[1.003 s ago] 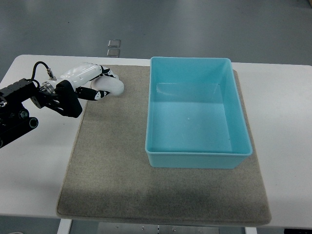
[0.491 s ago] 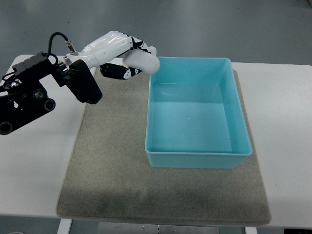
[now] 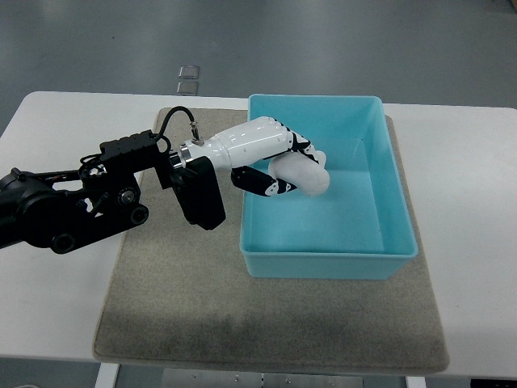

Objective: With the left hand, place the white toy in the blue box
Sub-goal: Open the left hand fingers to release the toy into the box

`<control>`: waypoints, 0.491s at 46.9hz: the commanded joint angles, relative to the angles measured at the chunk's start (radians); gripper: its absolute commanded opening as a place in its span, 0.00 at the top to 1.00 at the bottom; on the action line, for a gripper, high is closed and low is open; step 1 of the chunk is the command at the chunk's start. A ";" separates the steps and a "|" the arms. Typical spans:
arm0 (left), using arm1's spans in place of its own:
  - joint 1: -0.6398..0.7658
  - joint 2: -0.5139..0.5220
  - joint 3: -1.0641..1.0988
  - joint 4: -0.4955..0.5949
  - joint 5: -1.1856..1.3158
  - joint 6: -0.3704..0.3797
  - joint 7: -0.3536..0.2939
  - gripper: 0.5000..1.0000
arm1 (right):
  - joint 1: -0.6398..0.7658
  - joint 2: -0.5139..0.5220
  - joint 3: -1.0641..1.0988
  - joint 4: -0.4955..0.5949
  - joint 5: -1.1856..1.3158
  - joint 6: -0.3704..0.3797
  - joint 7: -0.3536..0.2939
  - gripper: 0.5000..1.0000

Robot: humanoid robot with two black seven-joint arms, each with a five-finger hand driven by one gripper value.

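My left hand reaches in from the left over the blue box. Its fingers are curled around the white toy, a rounded white lump held above the box's floor, near the box's left wall. The black forearm lies across the left part of the grey mat. The right hand does not show.
The blue box stands on the grey mat on a white table. The table's front edge runs along the bottom of the picture. Two small grey floor plates lie beyond the table's far edge.
My left hand has lifted the white toy from the mat's far left corner and carried it right, over the box's left wall, to above the box's inside.
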 commanded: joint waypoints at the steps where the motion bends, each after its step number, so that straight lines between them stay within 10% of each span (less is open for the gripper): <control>1: 0.004 -0.001 0.005 0.000 -0.002 0.000 0.000 0.89 | 0.000 0.000 0.000 0.000 0.000 -0.001 0.000 0.13; 13: 0.014 -0.001 0.002 0.000 -0.015 0.011 0.000 0.03 | 0.000 0.000 0.000 0.000 0.000 -0.001 0.000 0.13; 23: 0.024 -0.001 0.001 -0.003 -0.020 0.012 0.000 0.01 | 0.000 0.000 0.000 0.000 0.000 0.001 0.000 0.13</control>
